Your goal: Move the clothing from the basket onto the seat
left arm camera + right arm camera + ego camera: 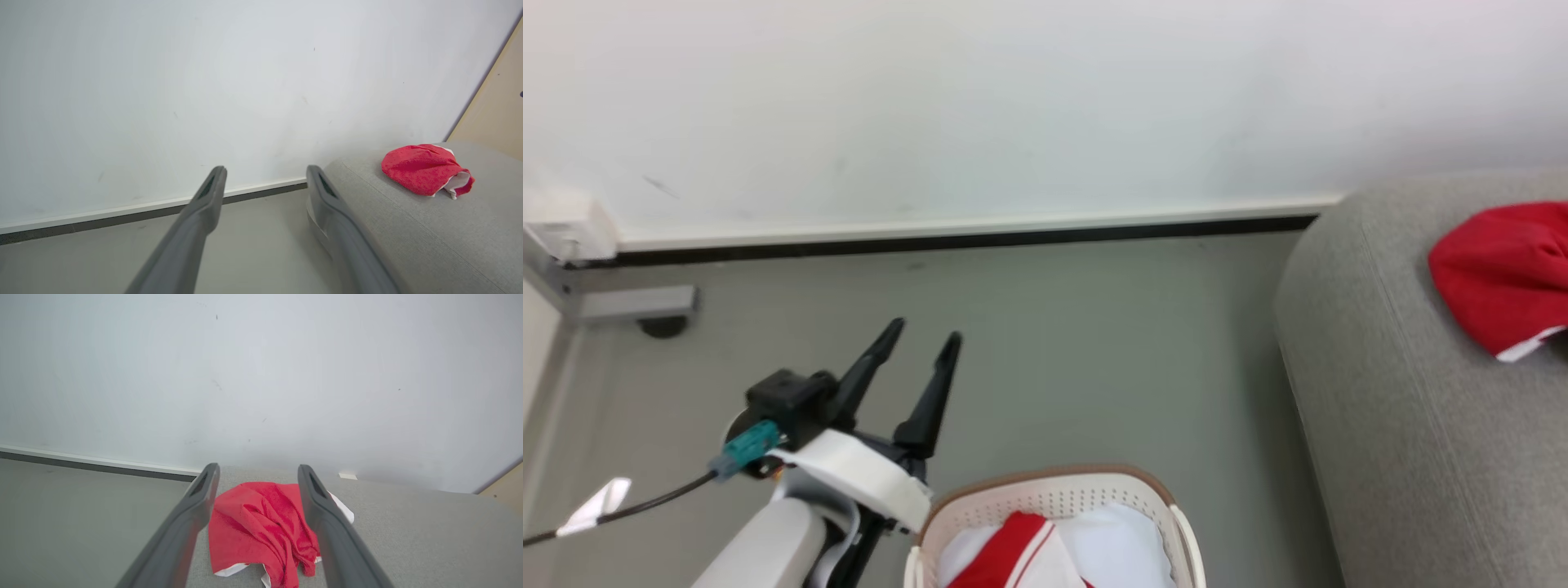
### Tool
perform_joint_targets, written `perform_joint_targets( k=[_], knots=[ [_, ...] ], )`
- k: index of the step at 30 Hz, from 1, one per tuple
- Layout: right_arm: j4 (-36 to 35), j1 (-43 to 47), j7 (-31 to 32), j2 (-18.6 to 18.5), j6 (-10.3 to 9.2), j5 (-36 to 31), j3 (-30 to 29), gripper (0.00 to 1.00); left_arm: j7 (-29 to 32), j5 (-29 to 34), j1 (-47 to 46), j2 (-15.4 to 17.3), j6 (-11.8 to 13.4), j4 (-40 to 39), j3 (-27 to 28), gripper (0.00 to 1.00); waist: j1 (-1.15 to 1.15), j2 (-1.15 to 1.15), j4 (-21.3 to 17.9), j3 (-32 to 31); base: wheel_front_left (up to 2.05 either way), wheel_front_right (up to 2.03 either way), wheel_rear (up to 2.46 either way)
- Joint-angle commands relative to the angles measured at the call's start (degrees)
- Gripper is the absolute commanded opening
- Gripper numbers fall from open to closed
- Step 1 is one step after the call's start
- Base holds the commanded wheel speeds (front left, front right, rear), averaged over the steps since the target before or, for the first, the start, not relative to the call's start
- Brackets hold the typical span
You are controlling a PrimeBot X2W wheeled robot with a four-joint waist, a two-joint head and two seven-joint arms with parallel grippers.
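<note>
- Left gripper (925, 332): its two long dark fingers stand spread wide apart with nothing between them. In the head view it hangs over the grey floor (1078, 343), just left of the basket and clear of it.
- Left wrist view: the same gripper (266, 169) points towards the pale wall and its white baseboard with a dark strip. The rounded corner of the sofa lies beside the right-hand finger (327, 196); contact cannot be told.
- Right gripper (258, 468): fingers are spread wide and pinch nothing. It points at the sofa, and a garment shows in the gap between the fingers. Whether the fingers touch the cloth cannot be told.
- Crumpled bright red fabric garment with white trim (253, 522): it lies loose on the sofa's upper surface, near its rounded end. It also shows in the head view (1503, 278) and in the left wrist view (421, 169).
- Large light-grey woven-fabric upholstered sofa (1405, 425): it stands against the wall, to the right of the basket, with a strip of floor between them.
- Cream-white perforated plastic laundry basket with a brown rim band (1054, 478): it stands on the floor at the bottom edge of the head view.
- Basket contents: a red piece with white stripes (1013, 547) lies beside a plain white piece (1119, 539).
- A dark cable with a teal connector (752, 445) runs from the left wrist.
</note>
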Motion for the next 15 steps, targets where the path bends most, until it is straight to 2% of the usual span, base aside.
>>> perform_joint_targets(
  k=[1,8,9,15],
  knots=[
    [-1.69,3.17,-1.76,0.56,-0.14,-0.09,-0.94,1.0,0.0,-0.11,2.06,0.25,0.37,-0.23,1.5,1.0,0.02,0.0,2.88,-3.5,0.0,0.0,0.0],
    [-9.34,13.38,-8.38,7.38,-0.14,-1.4,-6.91,1.0,-0.01,2.36,8.27,-0.32,3.11,-0.71,7.76,1.0,0.02,0.0,4.62,-6.83,0.0,0.0,0.0],
    [-9.34,13.38,-8.38,7.38,-0.14,-1.4,-6.91,1.0,-0.01,2.36,8.27,-0.32,3.11,-0.71,7.76,1.0,0.02,0.0,4.62,-6.83,0.0,0.0,0.0],
    [-15.81,22.99,-12.73,16.11,-0.14,-5.54,-12.44,1.0,-0.02,4.41,12.9,-2.24,5.06,-1.66,13.31,1.0,0.02,0.0,5.01,-7.4,0.0,0.0,0.0]
  ],
)
